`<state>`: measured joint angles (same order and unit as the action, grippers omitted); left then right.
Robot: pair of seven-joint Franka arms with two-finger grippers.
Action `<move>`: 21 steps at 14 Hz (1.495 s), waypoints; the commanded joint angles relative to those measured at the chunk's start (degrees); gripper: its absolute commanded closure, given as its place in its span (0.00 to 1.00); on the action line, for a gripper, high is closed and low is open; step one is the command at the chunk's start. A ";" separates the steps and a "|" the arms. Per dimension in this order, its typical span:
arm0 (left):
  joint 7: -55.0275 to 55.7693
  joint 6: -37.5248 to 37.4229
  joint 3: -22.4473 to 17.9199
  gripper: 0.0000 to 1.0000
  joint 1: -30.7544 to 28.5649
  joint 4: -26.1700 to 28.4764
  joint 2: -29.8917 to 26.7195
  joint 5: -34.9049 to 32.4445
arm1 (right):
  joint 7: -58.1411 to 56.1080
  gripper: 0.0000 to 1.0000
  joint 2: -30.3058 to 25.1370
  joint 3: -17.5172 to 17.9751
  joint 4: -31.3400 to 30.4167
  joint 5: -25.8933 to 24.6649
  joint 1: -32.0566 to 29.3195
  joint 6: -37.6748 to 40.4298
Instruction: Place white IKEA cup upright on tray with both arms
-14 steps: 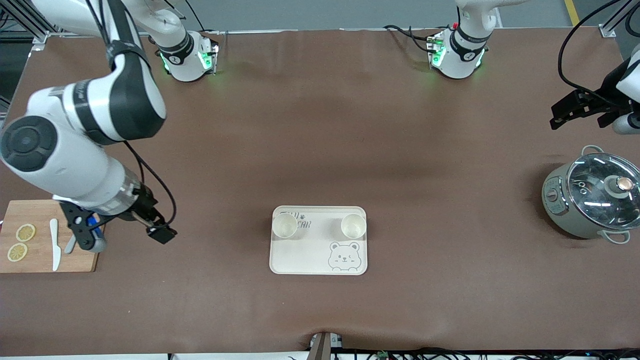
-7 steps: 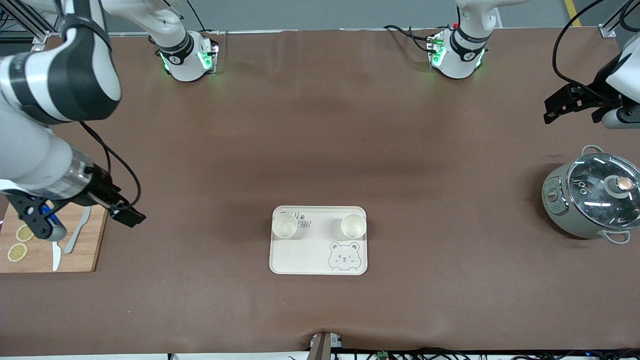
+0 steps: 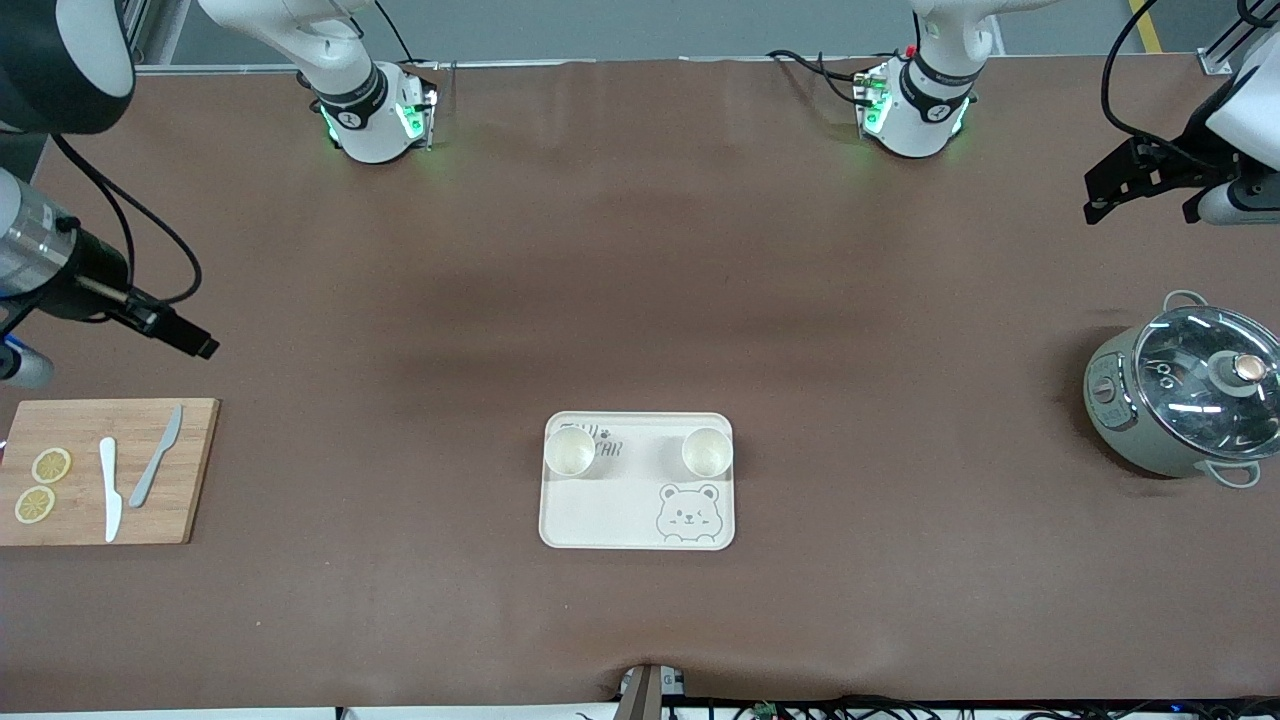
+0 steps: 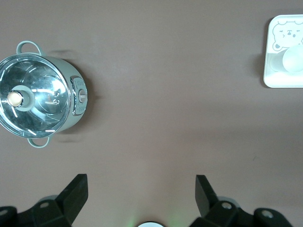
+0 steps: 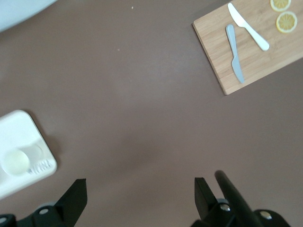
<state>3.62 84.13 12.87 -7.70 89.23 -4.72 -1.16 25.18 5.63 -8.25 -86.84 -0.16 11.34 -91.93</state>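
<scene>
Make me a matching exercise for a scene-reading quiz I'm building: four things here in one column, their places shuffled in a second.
Things:
1. two white cups
2. lemon slices
3. lidded pot
4. bear drawing

Places:
A. on the cutting board
B. bare table, toward the left arm's end
C. upright on the tray, along its edge farther from the front camera
D. the tray's nearer part

Pairs: 1-C, 2-A, 3-B, 4-D
</scene>
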 commanded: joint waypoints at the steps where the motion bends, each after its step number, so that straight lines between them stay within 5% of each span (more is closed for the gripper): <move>1: 0.16 1.03 -0.39 0.00 1.53 1.20 -1.34 0.28 | -10.12 0.00 -5.19 0.78 -5.53 -1.68 -1.75 0.25; 4: 1.21 2.88 -4.34 0.00 7.16 3.22 -1.95 0.37 | -17.16 0.00 -7.21 0.78 -5.44 -1.77 -3.34 2.81; 10: 0.16 5.17 -6.98 0.00 6.91 4.99 -3.54 0.37 | -18.59 0.00 -8.62 0.69 -5.97 -3.44 -5.53 2.90; 13: -0.01 4.99 -7.07 0.00 6.47 3.85 -2.75 0.37 | -27.98 0.00 -8.53 0.60 -5.45 -2.74 -7.81 2.90; 21: 2.26 4.82 -6.72 0.00 6.38 3.05 -2.57 0.37 | -27.64 0.00 -8.01 1.48 -2.63 -2.47 -7.29 2.90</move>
<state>4.81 88.90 5.87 -1.26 92.77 -7.17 -1.16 -2.51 -1.63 -6.74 -89.15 -2.51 3.99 -89.34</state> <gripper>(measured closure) 0.000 0.000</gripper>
